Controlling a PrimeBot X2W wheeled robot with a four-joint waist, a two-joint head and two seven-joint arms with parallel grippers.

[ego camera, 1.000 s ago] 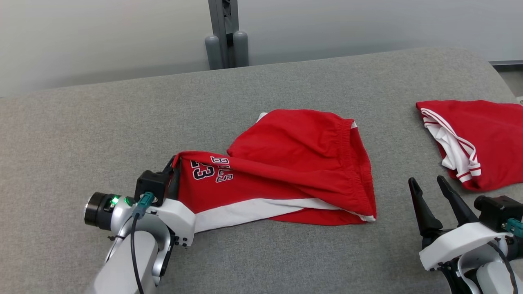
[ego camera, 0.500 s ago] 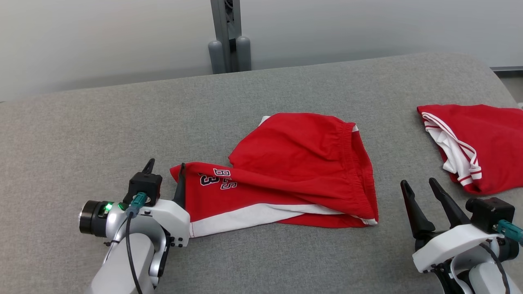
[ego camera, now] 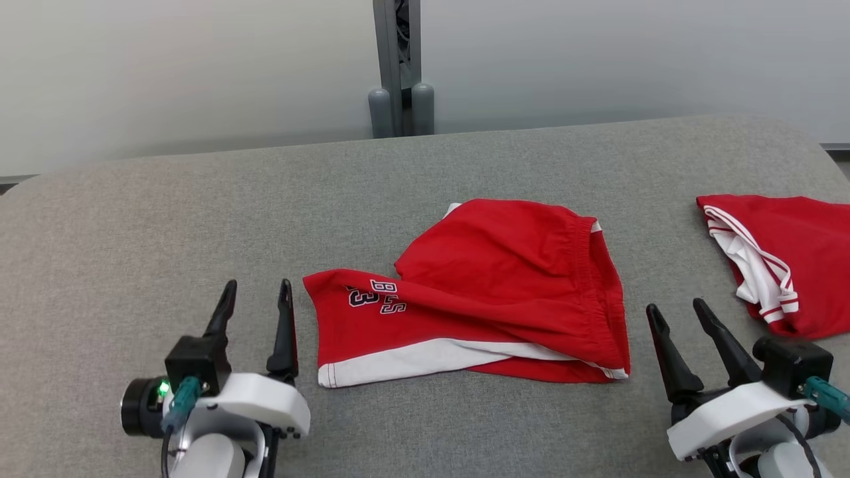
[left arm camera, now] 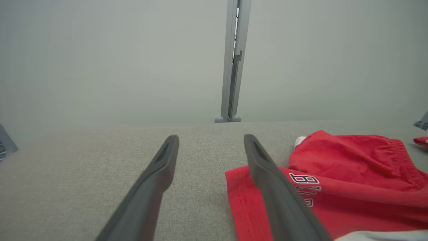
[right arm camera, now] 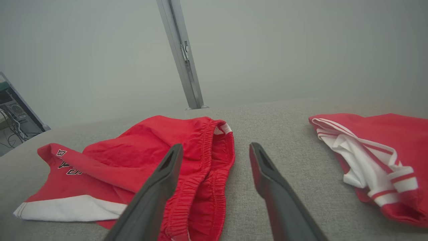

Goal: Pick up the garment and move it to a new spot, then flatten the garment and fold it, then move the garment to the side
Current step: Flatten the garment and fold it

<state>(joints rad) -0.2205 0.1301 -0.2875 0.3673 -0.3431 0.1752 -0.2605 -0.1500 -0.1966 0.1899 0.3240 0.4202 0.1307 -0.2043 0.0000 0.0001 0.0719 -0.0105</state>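
Observation:
The garment (ego camera: 491,292) is a pair of red shorts with a white hem band and printed lettering, lying rumpled in the middle of the grey surface (ego camera: 199,219); it also shows as the garment (left arm camera: 351,180) and the garment (right arm camera: 150,157) in the wrist views. My left gripper (ego camera: 257,292) stands open just left of its leg hem, touching nothing. At the lower right, my right gripper (ego camera: 677,312) is open too, a little to the right of the elastic waistband, with nothing between its fingers.
A second red garment (ego camera: 783,259) with white striped trim lies at the right edge, seen again as the second garment (right arm camera: 374,160). A grey post (ego camera: 398,66) stands behind the surface against the pale wall. Bare grey fabric stretches across the left half.
My left gripper has opened, let go of the shorts' leg hem and drawn back toward me. The hem now lies flat. The camera has shifted, so the picture sits lower.

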